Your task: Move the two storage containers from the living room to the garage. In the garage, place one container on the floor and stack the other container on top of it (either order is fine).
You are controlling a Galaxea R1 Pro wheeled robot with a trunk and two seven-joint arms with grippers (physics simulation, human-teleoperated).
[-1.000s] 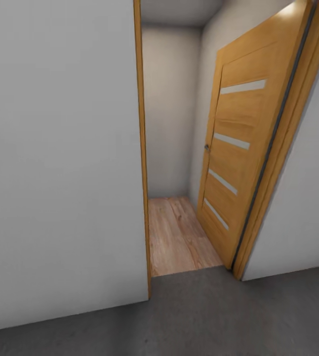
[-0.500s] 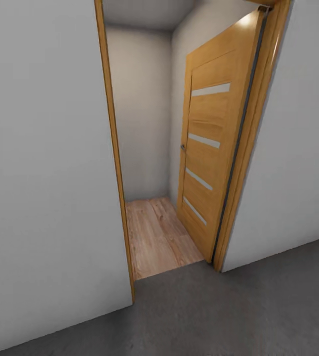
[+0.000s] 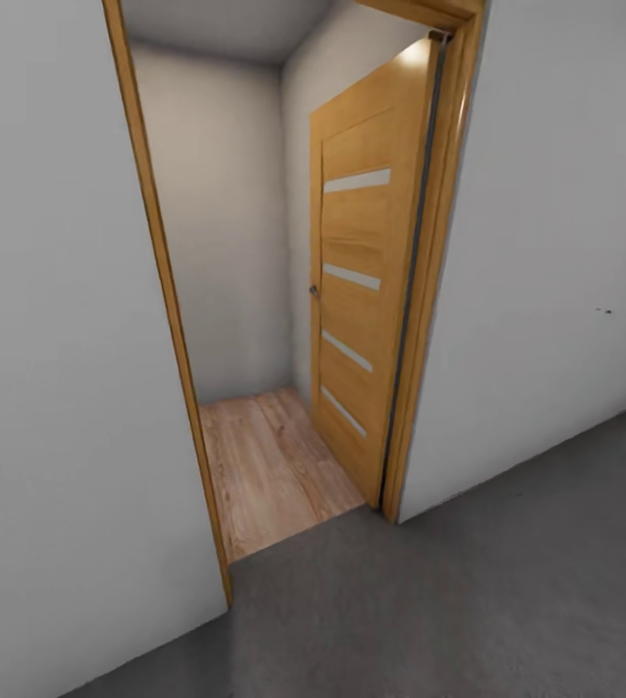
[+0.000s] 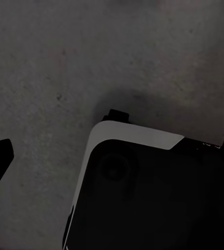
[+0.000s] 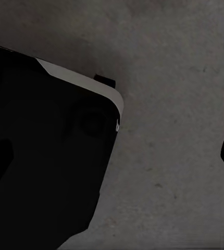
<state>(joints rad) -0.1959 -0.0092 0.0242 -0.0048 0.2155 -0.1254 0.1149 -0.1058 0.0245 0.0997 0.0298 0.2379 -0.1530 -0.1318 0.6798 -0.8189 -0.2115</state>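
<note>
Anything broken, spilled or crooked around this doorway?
Nothing stands out. The wooden door stands open into the small room, the plank floor and grey concrete floor look clean, and the walls look intact.

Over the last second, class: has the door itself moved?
No. The door keeps its angle to its frame and the wood floor; the whole picture slid left together, so the camera turned.
</note>
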